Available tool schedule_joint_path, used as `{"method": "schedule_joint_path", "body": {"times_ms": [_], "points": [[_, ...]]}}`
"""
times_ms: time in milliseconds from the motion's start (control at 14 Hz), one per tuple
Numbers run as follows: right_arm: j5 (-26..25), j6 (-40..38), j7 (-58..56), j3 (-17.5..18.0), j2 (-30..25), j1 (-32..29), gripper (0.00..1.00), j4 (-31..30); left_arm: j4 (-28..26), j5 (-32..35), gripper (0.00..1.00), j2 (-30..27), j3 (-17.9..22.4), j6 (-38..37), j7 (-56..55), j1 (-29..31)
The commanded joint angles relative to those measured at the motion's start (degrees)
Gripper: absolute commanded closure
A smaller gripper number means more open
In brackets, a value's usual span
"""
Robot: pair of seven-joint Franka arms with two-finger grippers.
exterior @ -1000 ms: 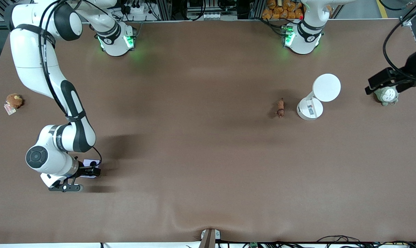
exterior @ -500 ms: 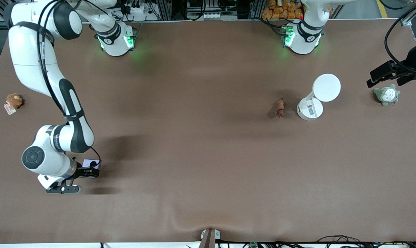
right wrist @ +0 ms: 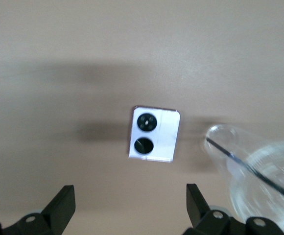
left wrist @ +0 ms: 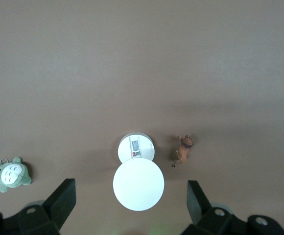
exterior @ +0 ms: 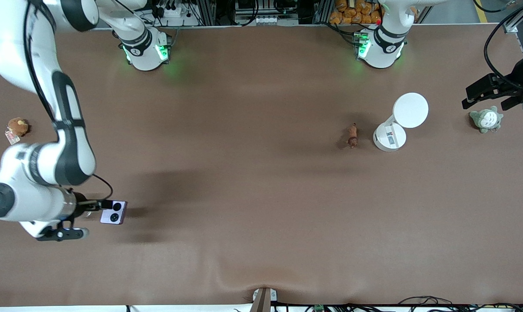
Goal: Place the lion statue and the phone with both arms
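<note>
The lilac phone (exterior: pixel 113 212) (right wrist: pixel 154 133) lies flat on the brown table near the right arm's end, its two black camera circles facing up. My right gripper (exterior: pixel 97 208) (right wrist: pixel 130 205) hovers above and beside it, open, nothing between its fingers. The small reddish-brown lion statue (exterior: pixel 352 135) (left wrist: pixel 184 148) stands on the table next to a white stand. My left gripper (exterior: pixel 493 97) (left wrist: pixel 132 205) hangs high over the left arm's end of the table, open and empty, apart from the lion.
A white stand with a round disc (exterior: pixel 410 110) (left wrist: pixel 138 183) rises beside the lion. A grey-green plush toy (exterior: pixel 485 119) (left wrist: pixel 11 175) lies at the left arm's end. A brown plush toy with a tag (exterior: pixel 17 126) lies at the right arm's end. A blurred clear round thing (right wrist: pixel 259 181) shows near the phone.
My right gripper has lifted and drawn back from over the phone, which stays on the table, now uncovered. My left gripper has moved off the grey-green plush toward the bases.
</note>
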Motion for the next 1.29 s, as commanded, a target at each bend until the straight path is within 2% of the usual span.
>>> {"method": "schedule_joint_path", "body": {"times_ms": [0, 214, 357, 500, 643, 786, 929, 1071, 1214], "points": [[0.4, -5.7, -1.1, 0.5, -9.0, 0.0, 0.0, -2.2, -1.4, 0.4, 0.0, -1.4, -0.4, 0.7, 0.3, 0.1], [0.8, -11.8, -1.6, 0.6, -15.8, 0.1, 0.0, -3.0, -1.4, 0.0, 0.0, -1.0, -0.2, 0.6, -4.2, 0.4], [1.2, -12.8, -1.7, 0.2, -21.5, 1.3, 0.0, -6.1, -1.3, 0.1, 0.0, -1.0, -0.5, 0.7, -6.9, 0.3], [1.4, -15.0, -1.7, 0.1, -25.6, 1.0, 0.0, -8.2, -0.9, 0.6, 0.0, -1.0, -1.2, 0.7, -6.6, 0.1], [2.1, -18.4, -1.6, 0.0, -28.2, 0.8, 0.0, -8.5, -1.0, 0.5, 0.0, -1.0, -0.6, 0.8, -0.9, 0.4], [2.7, -18.8, -1.6, -0.3, -32.8, -0.4, 0.0, -12.9, -0.9, 0.4, 0.0, -1.0, -0.5, 0.8, 0.4, 0.4], [6.2, -18.4, -1.6, -1.9, -37.8, -1.9, 0.0, -18.3, -0.9, 0.3, 0.0, -0.9, -0.5, 0.8, 0.4, 0.9], [6.2, -19.3, -1.1, -2.6, -39.4, -1.9, 0.0, -18.9, -0.7, 0.5, 0.0, -0.8, -0.8, 0.8, 0.4, 1.1], [4.9, -20.0, -1.0, -2.6, -39.7, -1.9, 0.0, -18.6, 1.7, 0.6, 0.0, 0.6, -1.0, 0.7, 0.6, 1.1]]}}
